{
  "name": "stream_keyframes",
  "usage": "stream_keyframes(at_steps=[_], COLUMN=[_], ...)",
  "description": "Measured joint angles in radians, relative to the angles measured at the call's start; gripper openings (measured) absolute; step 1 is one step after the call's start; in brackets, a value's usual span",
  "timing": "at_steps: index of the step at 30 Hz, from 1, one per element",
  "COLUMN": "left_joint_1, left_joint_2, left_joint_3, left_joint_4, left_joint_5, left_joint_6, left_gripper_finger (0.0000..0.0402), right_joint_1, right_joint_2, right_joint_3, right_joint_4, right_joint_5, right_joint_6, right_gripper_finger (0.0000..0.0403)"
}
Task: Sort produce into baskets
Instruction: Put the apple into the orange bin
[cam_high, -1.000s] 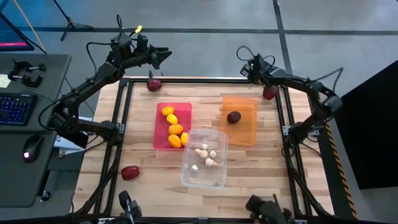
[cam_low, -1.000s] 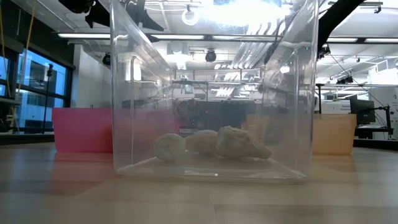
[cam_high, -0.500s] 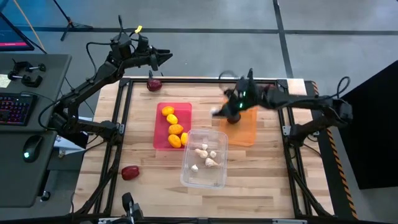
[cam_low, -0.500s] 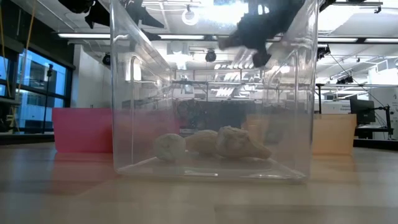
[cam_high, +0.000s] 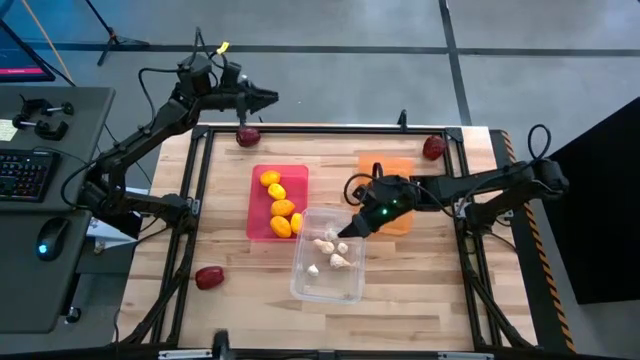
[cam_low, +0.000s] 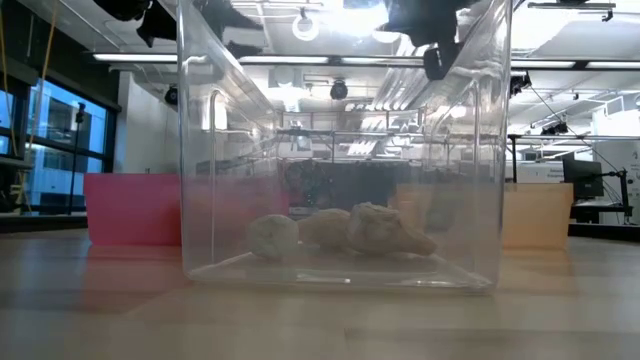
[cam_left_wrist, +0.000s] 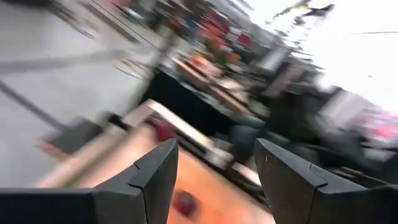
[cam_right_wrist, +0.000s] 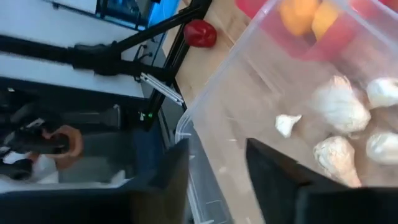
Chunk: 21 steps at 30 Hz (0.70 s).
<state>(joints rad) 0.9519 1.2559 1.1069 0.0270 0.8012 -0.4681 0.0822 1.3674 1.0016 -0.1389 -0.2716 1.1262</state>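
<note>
Yellow lemons (cam_high: 279, 205) lie in the pink basket (cam_high: 254, 228). Whitish garlic bulbs (cam_high: 338, 262) lie in the clear basket (cam_high: 330, 288). The orange basket (cam_high: 400, 166) is mostly covered by my right arm. Three dark red beets rest on the table: far left (cam_high: 247, 135), far right (cam_high: 433, 147), near left (cam_high: 208, 277). My right gripper (cam_high: 346, 231) hangs open over the clear basket's far right corner, slanting down, with nothing between its fingers (cam_right_wrist: 217, 180). My left gripper (cam_high: 270, 98) stands open and level beyond the far left edge, holding nothing (cam_left_wrist: 214, 180).
A black frame (cam_high: 330, 128) runs around the wooden table top. A desk with a keyboard (cam_high: 22, 172) and a mouse stands left of the table. Bare wood lies to the right of the clear basket (cam_high: 420, 280) and at the near left.
My right gripper has swung from the table's far right corner toward the middle, across the orange basket, to the clear basket's far right corner, turning as it went. The beet in the orange basket is now hidden under that arm.
</note>
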Motion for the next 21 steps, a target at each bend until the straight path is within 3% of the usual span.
stream_keyframes(at_steps=[4,8,13,17,21], left_joint_1=[-0.098,-0.304,-0.678,-1.000,-1.275], left_joint_2=[-0.038,-0.116,-0.194,-0.216,-0.209], left_joint_3=[0.000,0.000,0.000,0.000,0.000], left_joint_4=[-0.022,-0.064,-0.232,-0.439,-0.630], left_joint_5=[0.074,-0.030,-0.390,-0.704,-0.940], left_joint_6=[-0.074,-0.081,-0.108,-0.259,-0.412], left_gripper_finger=[0.0200,0.0200,0.0200,0.0200,0.0200], right_joint_1=[0.009,0.003,0.012,0.038,0.056], right_joint_2=[0.000,0.000,0.000,0.000,0.000], right_joint_3=[0.000,0.000,0.000,0.000,0.000], right_joint_4=[0.001,-0.006,-0.072,-0.082,-0.074], right_joint_5=[0.002,-0.035,-0.056,0.005,0.034], right_joint_6=[-0.130,-0.268,-0.410,-0.498,-0.505], right_gripper_finger=[0.0208,0.0254,0.0266,0.0266,0.0266])
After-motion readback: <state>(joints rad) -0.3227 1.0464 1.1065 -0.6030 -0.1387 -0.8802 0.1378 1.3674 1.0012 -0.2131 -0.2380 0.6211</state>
